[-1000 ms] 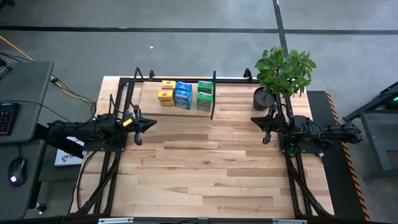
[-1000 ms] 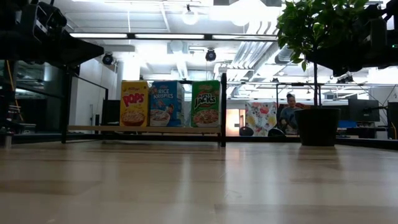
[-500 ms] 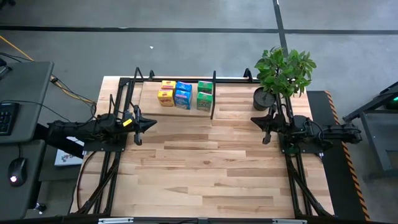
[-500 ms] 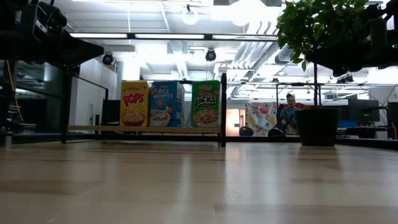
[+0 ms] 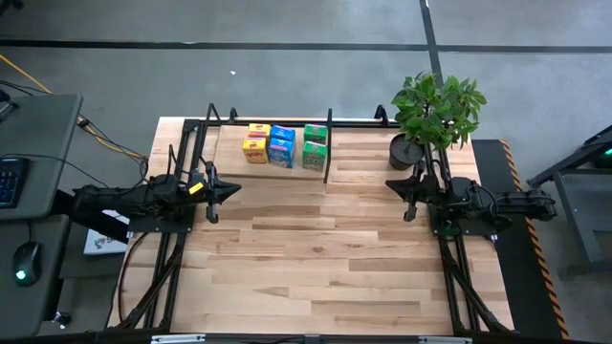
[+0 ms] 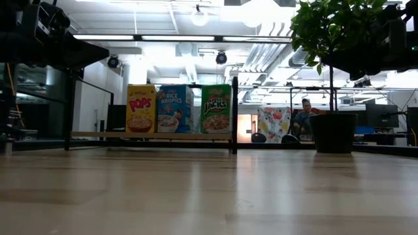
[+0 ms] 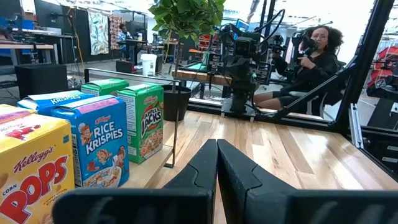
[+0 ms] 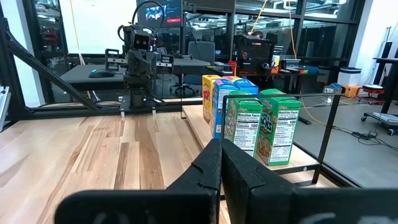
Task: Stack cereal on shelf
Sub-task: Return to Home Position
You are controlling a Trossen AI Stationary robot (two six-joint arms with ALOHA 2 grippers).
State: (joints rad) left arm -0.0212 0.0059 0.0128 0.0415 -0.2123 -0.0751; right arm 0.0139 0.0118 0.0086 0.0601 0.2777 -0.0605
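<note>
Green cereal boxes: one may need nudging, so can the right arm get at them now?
Probably, but only from the open front: the upright divider stands between the right gripper and the green boxes.

Cam list, as I see it from my end:

1. High cam: overhead, straight down, far off. Whole table (image 5: 316,268), left arm (image 5: 143,199) and right arm (image 5: 478,205) in frame.
2. Low cam: tabletop ht, level across the boards. Shelf (image 6: 150,136) and plant (image 6: 330,39) at mid range, room beyond.
3. L wrist cam: looks past left gripper (image 7: 216,146) across table to right arm. Cereal (image 7: 93,137) v. close alongside.
4. R wrist cam: looks past right gripper (image 8: 221,149) the opposite way, to left arm.

Overlap: I get cereal + shelf in all four.
</note>
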